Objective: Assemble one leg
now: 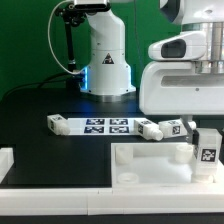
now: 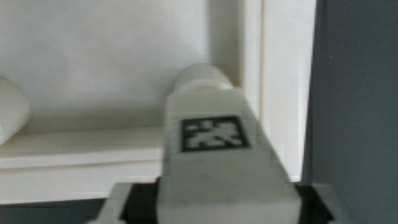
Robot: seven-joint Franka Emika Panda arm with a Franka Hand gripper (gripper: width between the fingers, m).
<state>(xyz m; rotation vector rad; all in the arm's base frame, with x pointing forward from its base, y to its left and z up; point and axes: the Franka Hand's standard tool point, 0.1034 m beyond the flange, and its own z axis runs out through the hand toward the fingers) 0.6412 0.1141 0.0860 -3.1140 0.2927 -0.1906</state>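
At the edge of the panel (image 1: 150, 176) on the exterior view's right, the jaws are clamped on one leg (image 1: 206, 150) — upright, tag facing out. Its tip sits just beside the raised rim (image 2: 270, 60); other legs (image 1: 58, 123) lie well apart.

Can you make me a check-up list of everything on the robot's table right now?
Surface: black table, with the marker board lying flat on it.
Job's things: the leg, tag showing, stands upright over the white panel; whether they touch cannot be told. Loose legs lie at both ends of the marker board.
Clutter: a white piece at the exterior view's left edge; it cannot be identified.
Grippers: end effector shut on the leg, dark fingers on either side.
Cables: black cable looping beside the robot base.
Surroundings: greenish backdrop.
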